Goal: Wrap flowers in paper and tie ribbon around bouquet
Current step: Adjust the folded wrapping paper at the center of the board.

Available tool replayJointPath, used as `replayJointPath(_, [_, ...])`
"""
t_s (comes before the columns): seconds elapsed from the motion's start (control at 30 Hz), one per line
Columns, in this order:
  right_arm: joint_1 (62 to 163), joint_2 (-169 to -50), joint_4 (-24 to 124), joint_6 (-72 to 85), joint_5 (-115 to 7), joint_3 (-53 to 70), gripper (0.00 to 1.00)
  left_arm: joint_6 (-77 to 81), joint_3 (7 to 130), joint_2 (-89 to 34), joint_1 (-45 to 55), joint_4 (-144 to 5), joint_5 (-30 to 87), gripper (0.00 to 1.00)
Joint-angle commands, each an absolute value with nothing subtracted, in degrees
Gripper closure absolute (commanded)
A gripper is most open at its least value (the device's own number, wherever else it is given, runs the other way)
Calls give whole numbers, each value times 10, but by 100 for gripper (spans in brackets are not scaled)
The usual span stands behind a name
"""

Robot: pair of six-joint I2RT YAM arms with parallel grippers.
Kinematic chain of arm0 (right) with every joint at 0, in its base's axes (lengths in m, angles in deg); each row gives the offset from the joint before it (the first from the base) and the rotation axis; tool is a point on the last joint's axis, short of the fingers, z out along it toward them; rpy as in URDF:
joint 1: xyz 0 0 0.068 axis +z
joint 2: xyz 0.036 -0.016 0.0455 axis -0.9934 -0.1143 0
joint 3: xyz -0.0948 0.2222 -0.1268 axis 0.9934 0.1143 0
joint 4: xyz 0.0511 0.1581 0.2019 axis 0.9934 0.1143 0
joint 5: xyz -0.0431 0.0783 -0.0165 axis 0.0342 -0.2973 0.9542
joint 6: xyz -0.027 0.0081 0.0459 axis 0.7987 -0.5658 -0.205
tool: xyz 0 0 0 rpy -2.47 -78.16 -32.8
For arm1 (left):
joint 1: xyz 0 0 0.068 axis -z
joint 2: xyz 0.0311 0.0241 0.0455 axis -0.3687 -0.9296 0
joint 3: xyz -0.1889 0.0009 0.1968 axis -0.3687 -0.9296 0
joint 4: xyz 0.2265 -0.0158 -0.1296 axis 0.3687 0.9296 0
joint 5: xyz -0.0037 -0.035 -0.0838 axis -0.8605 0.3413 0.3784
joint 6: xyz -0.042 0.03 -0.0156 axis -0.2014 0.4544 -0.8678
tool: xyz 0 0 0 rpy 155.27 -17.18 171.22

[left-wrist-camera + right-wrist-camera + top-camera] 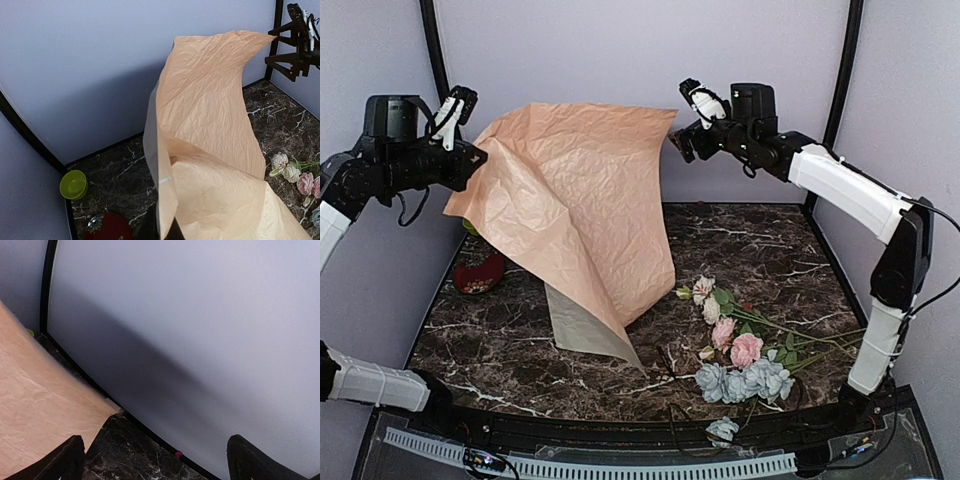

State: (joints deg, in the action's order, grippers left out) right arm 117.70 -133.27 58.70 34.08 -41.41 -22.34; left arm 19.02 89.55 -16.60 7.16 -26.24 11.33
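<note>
Probably a robotics lab cell: plain lilac walls (pixel 570 60), black frame posts (pixel 848 60), marbled table (pixel 520 350).

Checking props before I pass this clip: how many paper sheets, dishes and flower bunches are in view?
Paper: 1
Dishes: 2 (green bowl, red dish)
Flower bunch: 1
Total: 4
</note>
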Motion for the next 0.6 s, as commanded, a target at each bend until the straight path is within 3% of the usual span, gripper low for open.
replayJointPath(0.0, [1176, -1346, 619, 288, -480, -215, 0, 165, 817, -171, -27, -209, 226, 100])
replayJointPath(0.13, [1175, -1350, 635, 268, -497, -166, 0, 192, 753, -171, -124, -201, 227, 100])
replayJointPath(0.3, [1167, -1390, 690, 223, -562, -172, 0, 207, 753, -197, -132, -179, 135, 100])
replayJointPath(0.57, [1159, -1489, 728, 139, -702, -215, 5, 222, 728, -217, -131, -164, 97, 100])
